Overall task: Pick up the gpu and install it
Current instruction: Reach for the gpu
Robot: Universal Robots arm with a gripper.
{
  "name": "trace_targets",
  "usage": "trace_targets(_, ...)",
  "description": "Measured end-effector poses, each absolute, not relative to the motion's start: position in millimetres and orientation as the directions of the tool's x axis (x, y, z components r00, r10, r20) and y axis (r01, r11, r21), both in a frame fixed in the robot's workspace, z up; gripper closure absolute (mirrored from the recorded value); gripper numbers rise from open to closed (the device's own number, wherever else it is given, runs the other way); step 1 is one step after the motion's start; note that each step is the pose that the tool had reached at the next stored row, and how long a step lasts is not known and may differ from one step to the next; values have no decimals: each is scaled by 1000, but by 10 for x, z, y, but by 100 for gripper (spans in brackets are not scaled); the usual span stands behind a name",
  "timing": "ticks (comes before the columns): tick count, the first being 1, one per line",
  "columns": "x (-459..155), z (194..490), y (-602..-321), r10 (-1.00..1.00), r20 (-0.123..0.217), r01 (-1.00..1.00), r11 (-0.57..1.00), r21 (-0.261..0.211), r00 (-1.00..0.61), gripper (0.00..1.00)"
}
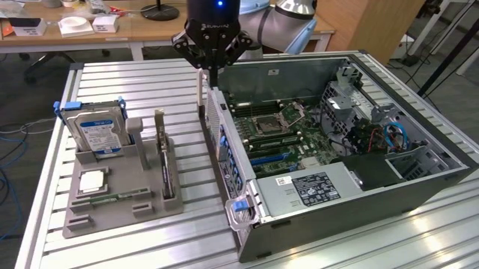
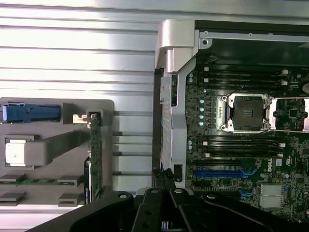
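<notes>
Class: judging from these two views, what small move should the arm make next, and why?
Probably swing toward the gray holder and open: the gripper hangs shut above the case wall, while the gpu stands upright in that holder, untouched.

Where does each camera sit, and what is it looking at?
Exterior view: off the arm, above the table, looking down at the case and holder; shows the arm and gripper.
Wrist view: on the wrist, looking down past the gripper at the motherboard.
Shared: gripper, case, holder, gpu, hard drive.
</notes>
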State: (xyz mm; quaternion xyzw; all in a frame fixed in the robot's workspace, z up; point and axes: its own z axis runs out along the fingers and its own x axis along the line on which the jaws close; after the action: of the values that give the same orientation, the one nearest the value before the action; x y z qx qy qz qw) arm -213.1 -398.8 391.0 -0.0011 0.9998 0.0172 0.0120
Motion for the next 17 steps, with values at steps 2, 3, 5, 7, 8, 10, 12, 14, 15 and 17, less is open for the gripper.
trace_targets(2, -2146, 3909, -3988, -3, -24, -3, 999, 34, -1000, 89)
trace_targets(3, -2153, 3909, -3989, -3, -24, -4, 999, 34, -1000, 89)
trace_targets(5, -2168, 3909, -3988, -3, -24, -4, 999, 34, -1000, 89)
trace_targets(7, -2184, 3909, -3989, -3, -24, -4, 999, 34, -1000, 89)
trace_targets(8, -2192, 3908, -3989, -4, -24, -5, 999, 34, -1000, 89)
trace_targets(10, -2206, 3907, -3988, -4, -24, -5, 999, 34, -1000, 89)
trace_targets(12, -2217, 3907, -3988, -4, -24, -5, 999, 34, -1000, 89)
trace_targets(14, -2222, 3907, -3989, -4, -24, -5, 999, 34, -1000, 89)
trace_targets(15, -2223, 3907, -3989, -4, -24, -5, 999, 34, -1000, 89)
trace_targets(17, -2229, 3907, -3988, -4, -24, -5, 999, 34, -1000, 89)
